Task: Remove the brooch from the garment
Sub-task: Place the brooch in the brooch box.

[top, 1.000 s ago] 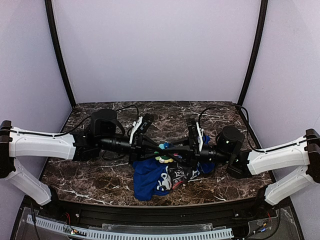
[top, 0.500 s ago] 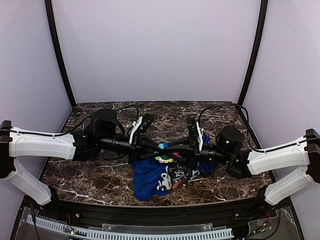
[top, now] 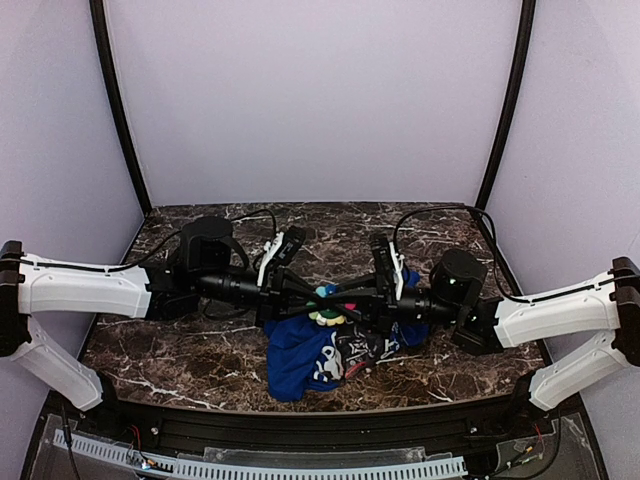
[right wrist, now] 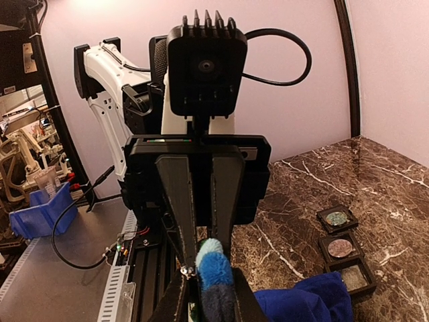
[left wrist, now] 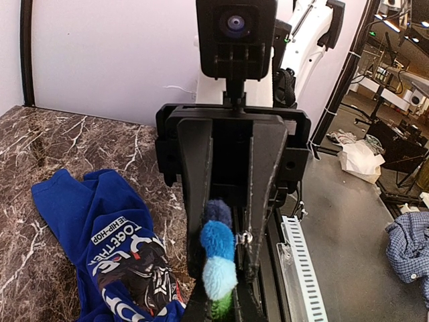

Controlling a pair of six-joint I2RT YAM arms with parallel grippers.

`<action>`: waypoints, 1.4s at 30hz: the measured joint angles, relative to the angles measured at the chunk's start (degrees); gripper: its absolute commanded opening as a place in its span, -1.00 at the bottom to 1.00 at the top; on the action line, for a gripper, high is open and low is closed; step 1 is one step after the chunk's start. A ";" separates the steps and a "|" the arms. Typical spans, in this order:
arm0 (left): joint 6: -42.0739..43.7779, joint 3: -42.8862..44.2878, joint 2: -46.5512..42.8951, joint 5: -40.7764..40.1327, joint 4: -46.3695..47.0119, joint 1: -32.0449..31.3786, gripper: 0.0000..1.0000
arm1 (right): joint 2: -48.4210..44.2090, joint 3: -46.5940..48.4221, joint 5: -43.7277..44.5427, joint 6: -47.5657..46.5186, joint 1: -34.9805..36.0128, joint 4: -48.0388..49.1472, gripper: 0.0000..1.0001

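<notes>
Brooch (top: 324, 306): I count one, a fuzzy multicoloured pin that shows blue, pale blue and green in my wrist cameras. One blue printed garment (top: 300, 360) lies crumpled on the marbled desk (top: 190, 355). Three small dark square trays (right wrist: 340, 247) sit in a row near the cloth. Two tools meet tip to tip above the garment's far edge, with the brooch right between them. My left tool (top: 320, 296) has its fingers together, pinched on the brooch. My right tool (top: 340, 300) flanks it from the opposite side, jaws narrowly apart; I cannot tell whether they press it. Whether the pin is fastened to the cloth, I cannot tell.
</notes>
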 measured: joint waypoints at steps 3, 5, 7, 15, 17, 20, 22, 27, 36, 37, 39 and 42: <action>-0.02 0.00 0.00 0.07 -0.17 0.09 -0.98 | 0.00 0.22 0.11 0.07 0.00 -0.59 -0.67; -0.02 0.02 0.00 0.07 -0.22 0.17 -0.98 | 0.00 0.46 0.20 0.20 0.00 -1.03 -0.67; -0.02 0.00 0.00 0.09 -0.37 0.20 -0.98 | 0.00 0.59 0.22 0.26 0.00 -1.46 -0.67; -0.02 0.00 0.00 0.13 -0.87 0.52 -0.98 | 0.17 1.46 0.46 0.59 0.00 -3.28 -0.64; 0.00 0.00 -0.02 0.11 -1.05 0.52 -0.98 | 0.22 1.55 0.55 0.61 -0.02 -3.58 -0.64; 0.00 0.02 -0.04 0.09 -1.38 0.57 -0.98 | 0.33 1.86 0.55 0.70 -0.02 -4.22 -0.65; 0.00 0.02 -0.07 0.09 -1.51 0.68 -0.98 | 0.44 2.05 0.55 0.85 -0.07 -4.52 -0.65; 0.00 0.00 -0.07 0.09 -1.57 0.74 -0.98 | 0.48 2.23 0.50 1.40 -0.42 -4.90 -0.66; -0.02 0.00 -0.07 -0.02 -1.42 0.72 -0.98 | 0.52 2.23 -0.31 3.34 -1.31 -4.66 -0.67; -0.04 0.00 -0.07 -0.11 -1.27 0.72 -0.98 | 0.52 2.23 -0.39 3.61 -1.44 -4.52 -0.67; -0.04 0.00 -0.07 -0.31 -0.98 0.68 -0.98 | 0.52 2.23 -0.66 4.04 -1.66 -4.22 -0.67; -0.04 0.00 -0.07 -0.68 -0.72 0.55 -0.98 | 0.52 2.01 -0.83 4.61 -1.88 -3.67 -0.67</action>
